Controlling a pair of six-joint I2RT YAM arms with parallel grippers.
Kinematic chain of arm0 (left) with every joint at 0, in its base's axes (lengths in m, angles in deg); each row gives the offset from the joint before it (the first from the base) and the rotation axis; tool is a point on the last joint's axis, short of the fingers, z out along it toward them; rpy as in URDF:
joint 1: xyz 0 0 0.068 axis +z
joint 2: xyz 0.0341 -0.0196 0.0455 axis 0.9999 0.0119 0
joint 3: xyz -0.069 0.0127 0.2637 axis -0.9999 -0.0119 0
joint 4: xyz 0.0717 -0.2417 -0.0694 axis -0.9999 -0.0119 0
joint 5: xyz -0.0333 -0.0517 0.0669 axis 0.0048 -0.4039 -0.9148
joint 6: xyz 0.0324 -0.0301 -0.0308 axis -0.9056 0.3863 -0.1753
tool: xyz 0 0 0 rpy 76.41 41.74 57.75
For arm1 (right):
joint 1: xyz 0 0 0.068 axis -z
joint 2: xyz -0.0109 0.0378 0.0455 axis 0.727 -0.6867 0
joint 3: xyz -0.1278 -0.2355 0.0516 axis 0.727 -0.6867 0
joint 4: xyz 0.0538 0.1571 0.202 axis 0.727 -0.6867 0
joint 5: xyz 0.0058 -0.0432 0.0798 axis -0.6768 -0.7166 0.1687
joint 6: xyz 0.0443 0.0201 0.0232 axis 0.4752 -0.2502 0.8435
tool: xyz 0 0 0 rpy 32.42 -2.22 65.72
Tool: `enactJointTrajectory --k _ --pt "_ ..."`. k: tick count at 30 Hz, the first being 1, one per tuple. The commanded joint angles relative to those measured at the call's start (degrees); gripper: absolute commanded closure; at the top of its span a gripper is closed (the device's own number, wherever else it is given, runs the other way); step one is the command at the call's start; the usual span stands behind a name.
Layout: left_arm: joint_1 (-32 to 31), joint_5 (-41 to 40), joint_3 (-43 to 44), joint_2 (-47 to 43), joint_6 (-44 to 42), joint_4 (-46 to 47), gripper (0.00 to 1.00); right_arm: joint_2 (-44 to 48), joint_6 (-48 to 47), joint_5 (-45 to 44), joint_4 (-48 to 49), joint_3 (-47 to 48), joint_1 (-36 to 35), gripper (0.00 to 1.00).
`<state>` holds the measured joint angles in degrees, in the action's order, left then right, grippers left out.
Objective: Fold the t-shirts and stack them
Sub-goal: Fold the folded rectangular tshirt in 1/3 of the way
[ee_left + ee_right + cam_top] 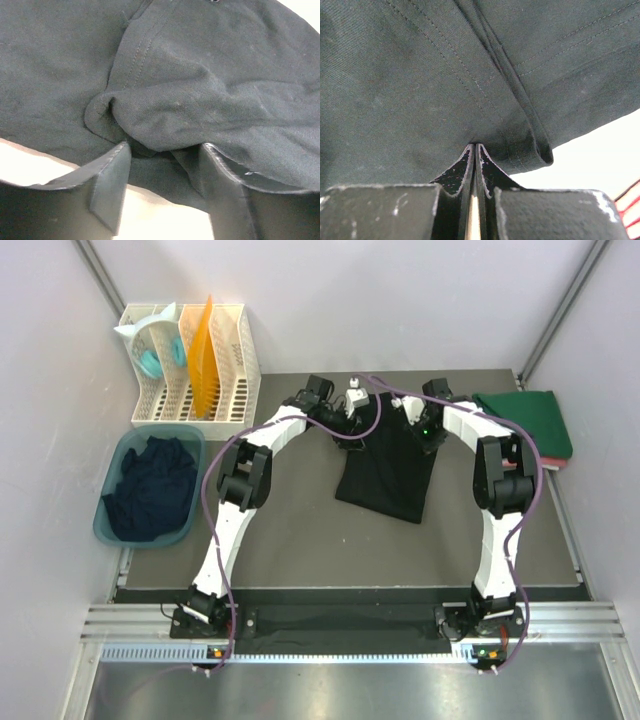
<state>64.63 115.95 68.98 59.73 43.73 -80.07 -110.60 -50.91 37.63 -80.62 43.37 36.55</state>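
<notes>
The right hand [476, 148] is pinching the black t-shirt [390, 470] tight beside a hem, while the left hand [165, 152] is standing wide around a bunched fold, cloth trailing onto the desk [300, 540].

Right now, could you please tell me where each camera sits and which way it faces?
Top camera: above and behind the arms' bases, facing down at the table; the left arm and right arm show, meeting at the black shirt.
Left wrist camera: on the left arm, facing along the open left gripper at a fold of the shirt.
Right wrist camera: on the right arm, facing along the right gripper, shut on the shirt.
Shared: all three show the black shirt.
</notes>
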Motion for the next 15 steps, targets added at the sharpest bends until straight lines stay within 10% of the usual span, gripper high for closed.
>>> enactJointTrajectory --k 1,6,9,15 --pt "-0.4 2.0 1.8 -0.2 0.9 1.8 0.44 3.4 -1.1 0.2 0.8 0.1 -1.3 1.00" --pt "-0.5 1.8 1.4 -0.2 1.2 1.9 0.60 3.2 -1.0 0.1 0.8 0.2 -1.3 1.00" --pt "-0.7 0.5 1.2 -0.3 1.4 1.9 1.00 3.1 -1.1 0.0 0.8 0.2 -1.3 1.00" --pt "-0.7 -4.6 -1.2 -2.0 1.3 3.8 1.00 3.1 -1.1 0.0 0.7 0.2 -1.3 1.00"
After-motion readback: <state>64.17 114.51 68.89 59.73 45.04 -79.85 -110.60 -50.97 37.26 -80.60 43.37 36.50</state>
